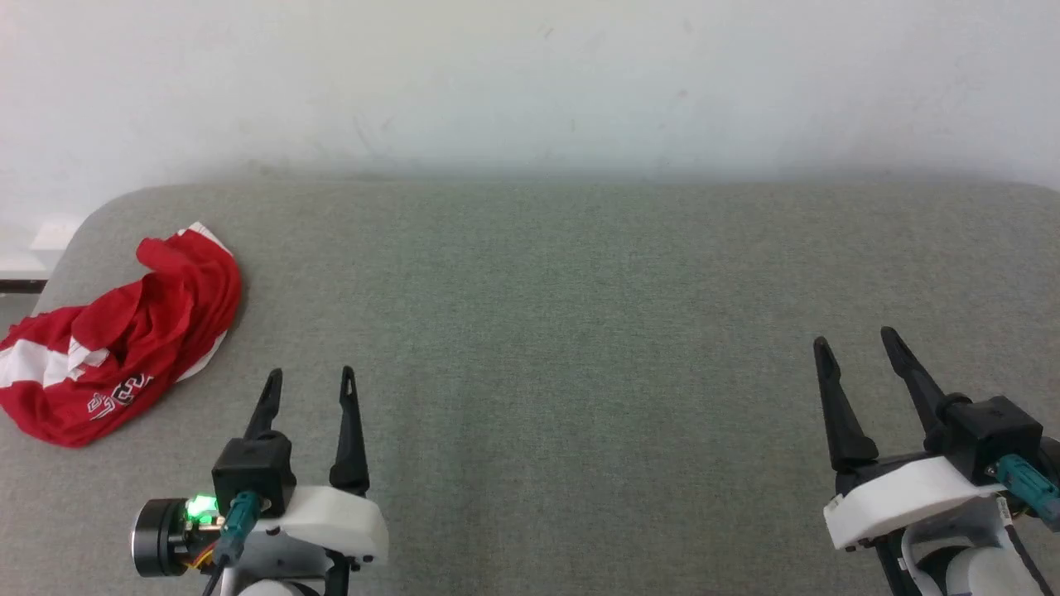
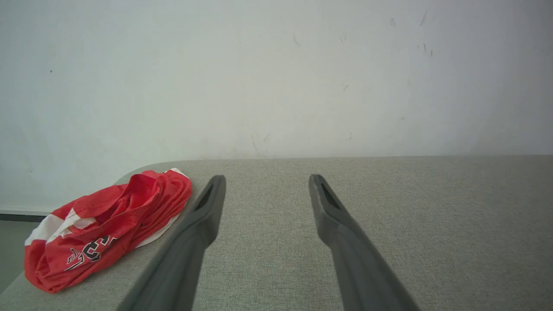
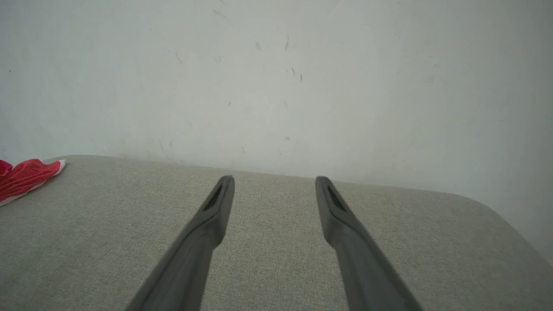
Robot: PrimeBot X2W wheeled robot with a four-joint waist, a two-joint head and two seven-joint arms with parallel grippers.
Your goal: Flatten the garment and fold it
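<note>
Lead: Obstructions around the shorts (image 1: 116, 331)?

Tech: Nothing on them or against them. They sit in a heap at the far-left rounded corner of the surface (image 1: 530, 314). Left fingers (image 1: 351, 430) are near, just to the right of the heap and closer to the robot, not touching it. Right fingers (image 1: 836, 406) are well apart, over at the right side. White wall (image 1: 530, 83) runs behind the far edge.

Lead: Finger state?

Tech: Both pairs are spread wide and hold nothing, tips pointing toward the wall.

Lead: Materials?

Tech: Shorts are thin red cloth, bunched into soft ridges, with a broad white stripe (image 1: 33, 364) on the left part and white trim along one edge. A white printed logo (image 1: 120, 396) with dark outline faces up near the front. The surface has a grey-green woven cover, matte and flat. The wall is scuffed with small marks. The fingers are long, dark and tapered, slotted near the tips, on white housings. A green light (image 1: 199, 507) is lit by the left wrist.

Lead: Unclear bits?

Tech: Logo is creased, can't read it. Can't tell waistband from leg openings in the heap. Head view crops the heap's left end, so I can't tell whether it hangs over the surface edge. Right wrist view cuts it to a red-and-white corner at the left edge.
</note>
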